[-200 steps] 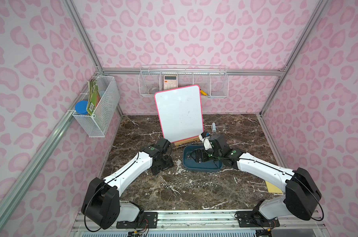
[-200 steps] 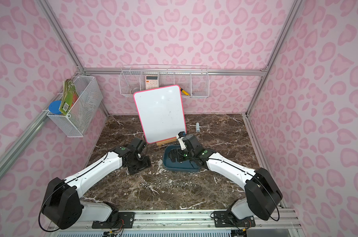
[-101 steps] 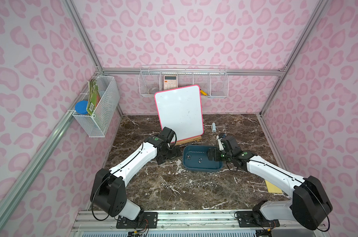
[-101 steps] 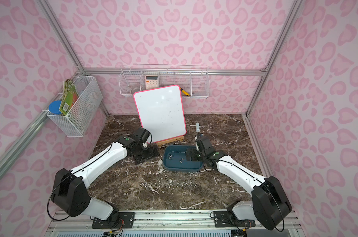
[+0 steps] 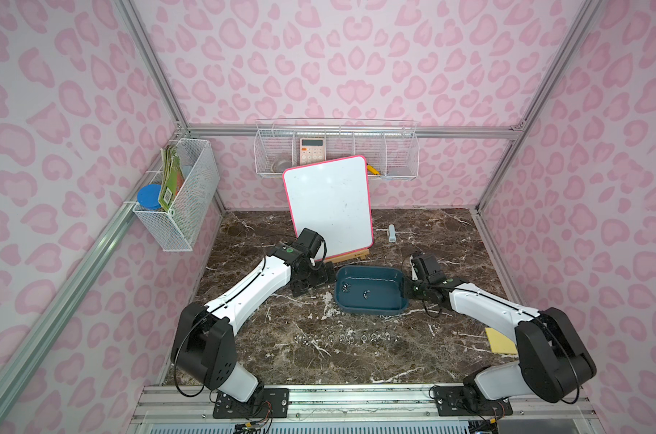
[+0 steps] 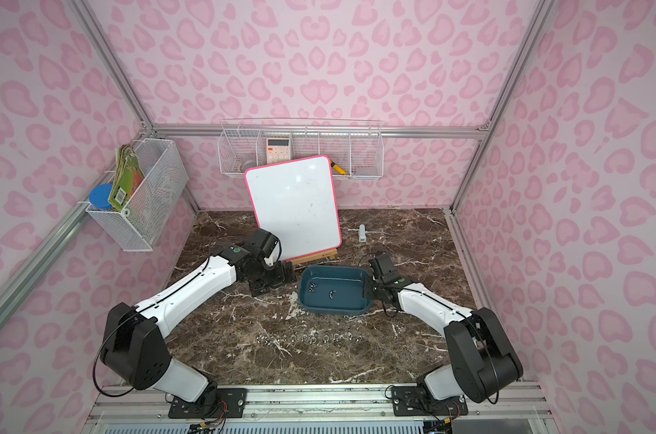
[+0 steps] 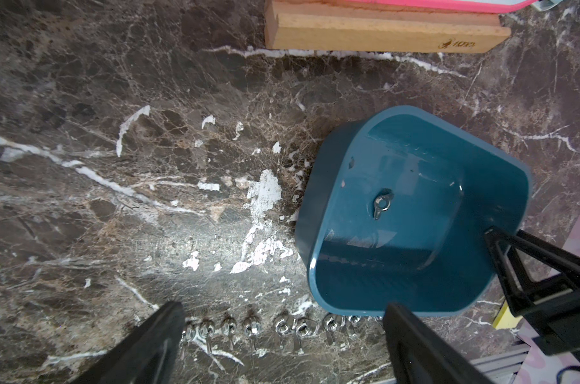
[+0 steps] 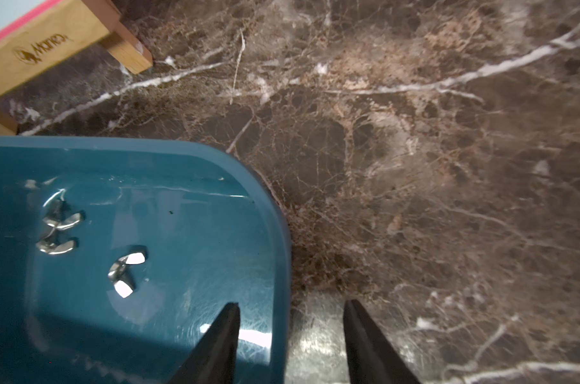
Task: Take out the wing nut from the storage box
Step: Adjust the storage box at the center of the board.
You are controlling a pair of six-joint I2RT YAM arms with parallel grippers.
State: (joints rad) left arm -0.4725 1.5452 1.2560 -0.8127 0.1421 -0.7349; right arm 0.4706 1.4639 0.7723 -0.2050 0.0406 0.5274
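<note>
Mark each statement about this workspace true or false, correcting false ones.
1. Wing nuts lie inside the storage box. True.
2. The left gripper holds a wing nut. False: the left gripper is open and empty.
3. The right gripper straddles the box's wall, one finger inside. True.
4. The whiteboard lies flat on the table. False: the whiteboard stands propped on a wooden stand.
5. A row of wing nuts lies on the table in front of the box. True.
</note>
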